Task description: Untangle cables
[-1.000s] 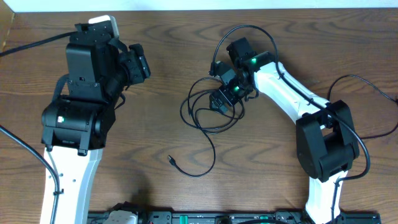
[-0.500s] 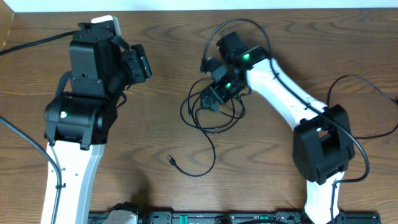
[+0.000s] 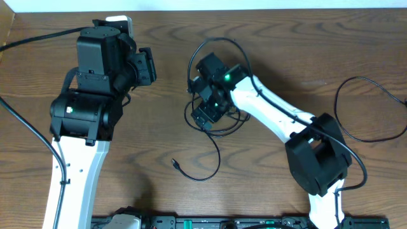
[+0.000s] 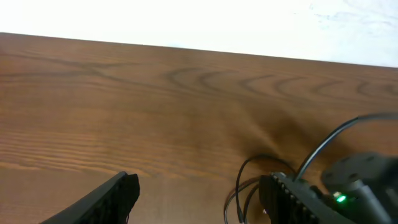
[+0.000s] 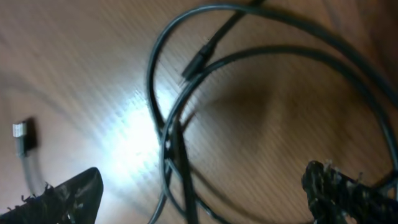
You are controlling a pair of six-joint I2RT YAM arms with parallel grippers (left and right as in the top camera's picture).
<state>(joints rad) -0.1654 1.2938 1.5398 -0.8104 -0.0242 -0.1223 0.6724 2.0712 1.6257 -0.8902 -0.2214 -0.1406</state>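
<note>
A thin black cable [image 3: 216,147] lies in tangled loops at the table's middle, with a tail curving down to a small plug [image 3: 175,163]. My right gripper [image 3: 203,116] is open and hovers low over the loops. In the right wrist view the black loops [image 5: 171,134] run between its spread jaws [image 5: 205,199], and nothing is held. A small plug with a pale tip [image 5: 22,133] lies at the left. My left gripper [image 3: 147,66] is open and empty, left of the tangle. Its wrist view [image 4: 199,199] shows the loops [image 4: 239,186] ahead. I see no white cable.
The right arm's thicker black cable [image 3: 369,108] loops over the table at the right. The table's far edge [image 4: 186,46] meets a white wall. A rack of equipment [image 3: 210,222] lines the near edge.
My right arm has swung left, carrying its open gripper from the tangle's right part to its left part. The left arm shifted slightly. The loops lie about as before.
</note>
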